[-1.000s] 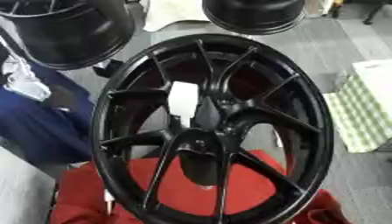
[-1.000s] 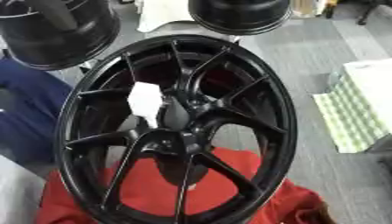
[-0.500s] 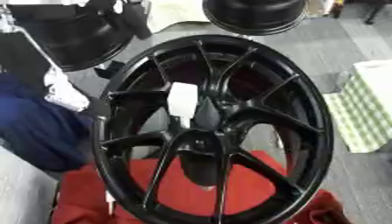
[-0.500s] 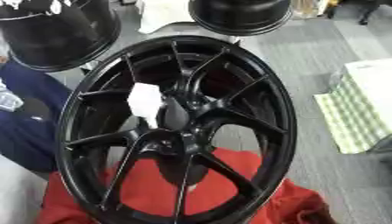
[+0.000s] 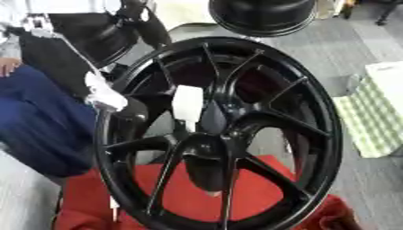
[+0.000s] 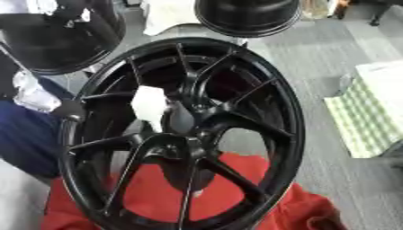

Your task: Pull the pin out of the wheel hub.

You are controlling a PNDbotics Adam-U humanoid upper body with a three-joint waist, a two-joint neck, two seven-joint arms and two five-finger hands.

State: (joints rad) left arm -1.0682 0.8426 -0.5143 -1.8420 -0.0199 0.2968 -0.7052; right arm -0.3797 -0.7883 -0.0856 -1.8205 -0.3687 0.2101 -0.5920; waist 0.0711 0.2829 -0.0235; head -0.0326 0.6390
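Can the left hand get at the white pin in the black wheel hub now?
Probably yes: the left hand is at the left rim of the black spoked wheel, and nothing covers the white pin.

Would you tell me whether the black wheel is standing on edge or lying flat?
Lying flat: the wheel lies face up over the red cloth, its spokes facing the camera.

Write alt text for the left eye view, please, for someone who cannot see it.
A large black spoked wheel lies flat over a red cloth, a white piece showing at its hub. Two more black wheels sit behind it on grey floor; a checked cloth lies right.
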